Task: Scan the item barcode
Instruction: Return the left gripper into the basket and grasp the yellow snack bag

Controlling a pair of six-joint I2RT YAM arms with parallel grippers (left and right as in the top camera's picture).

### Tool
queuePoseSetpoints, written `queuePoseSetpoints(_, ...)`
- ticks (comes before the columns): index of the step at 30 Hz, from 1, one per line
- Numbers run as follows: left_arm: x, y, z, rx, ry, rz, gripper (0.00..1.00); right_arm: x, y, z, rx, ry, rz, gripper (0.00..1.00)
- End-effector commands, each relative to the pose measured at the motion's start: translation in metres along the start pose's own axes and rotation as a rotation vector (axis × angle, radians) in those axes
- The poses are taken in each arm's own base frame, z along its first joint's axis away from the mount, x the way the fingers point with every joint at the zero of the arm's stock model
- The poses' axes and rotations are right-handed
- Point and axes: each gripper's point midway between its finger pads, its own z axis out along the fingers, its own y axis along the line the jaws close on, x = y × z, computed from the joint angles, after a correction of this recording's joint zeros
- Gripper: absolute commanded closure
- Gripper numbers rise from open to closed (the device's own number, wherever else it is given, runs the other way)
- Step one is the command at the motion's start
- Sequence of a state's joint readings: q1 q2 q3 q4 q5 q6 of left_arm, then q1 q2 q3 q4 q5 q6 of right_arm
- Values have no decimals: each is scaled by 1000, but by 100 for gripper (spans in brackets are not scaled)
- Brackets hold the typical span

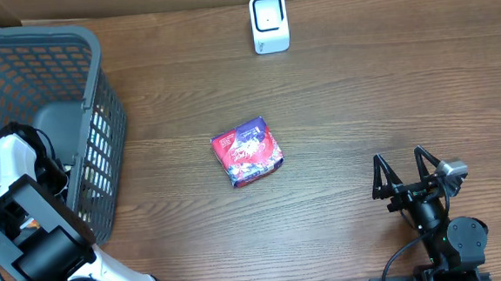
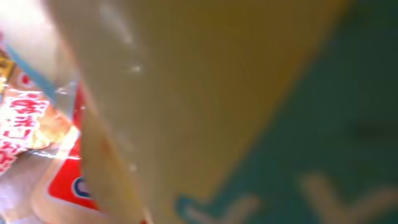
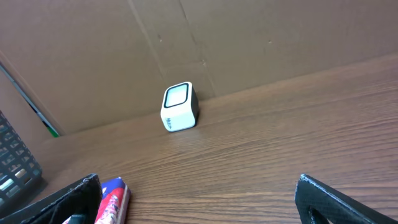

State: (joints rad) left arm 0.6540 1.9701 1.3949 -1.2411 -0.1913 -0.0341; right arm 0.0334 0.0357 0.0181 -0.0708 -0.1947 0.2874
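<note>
A red and purple snack packet (image 1: pixel 248 152) lies flat in the middle of the table, with its edge showing in the right wrist view (image 3: pixel 112 200). The white barcode scanner (image 1: pixel 269 23) stands at the far edge, before a cardboard wall (image 3: pixel 179 107). My left arm (image 1: pixel 12 164) reaches down into the grey basket (image 1: pixel 99 80), where its gripper is hidden. A blurred yellow and teal packet (image 2: pixel 249 93) fills the left wrist view and hides the fingers, so any grip on it is unseen. My right gripper (image 1: pixel 400 159) stands open and empty near the front right (image 3: pixel 199 208).
Other red and white packets (image 2: pixel 59 183) lie in the basket beside the yellow one. The basket wall (image 3: pixel 15 168) shows at the left of the right wrist view. Cardboard closes off the table's far side.
</note>
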Motion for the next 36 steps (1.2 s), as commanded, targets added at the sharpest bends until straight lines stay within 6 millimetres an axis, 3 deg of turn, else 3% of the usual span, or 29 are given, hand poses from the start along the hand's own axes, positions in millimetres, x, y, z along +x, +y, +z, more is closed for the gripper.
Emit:
queuePoseSetpoints(1,-1,12,6,-65,5,-38,96,3,0,0,-5,2,1,0)
queuePoseSetpoints(6,-11,16,-17,-64,-28,-45,96,3,0,0,-4,2,1,0)
queuePoseSetpoints(15,-29,19,-103,20,-154,-45,96,3,0,0,-4,2,1,0)
queuePoseSetpoints(18,-36,18,-119,45,-201,-54,96,3,0,0,-4,2,1,0)
queuePoseSetpoints(19,-37,18,-119,45,-204,-57,96,3,0,0,-4,2,1,0)
queuePoseSetpoints(20,-37,18,-117,45,-201,-58,88,3,0,0,-4,2,1,0)
queuePoseSetpoints(21,-37,17,-115,45,-198,-60,59,3,0,0,-4,2,1,0)
queuePoseSetpoints(22,-37,17,-112,45,-193,-59,14,3,0,0,-4,2,1,0)
queuePoseSetpoints(23,-36,16,-109,44,-182,-57,0,3,0,0,-4,2,1,0)
queuePoseSetpoints(28,-25,11,-84,38,-114,23,0,3,0,0,-4,2,1,0)
queuePoseSetpoints(32,-18,-7,-56,110,-71,132,0,3,0,0,-4,2,1,0)
queuePoseSetpoints(36,-14,-12,-28,110,-46,158,0,3,0,0,-4,2,1,0)
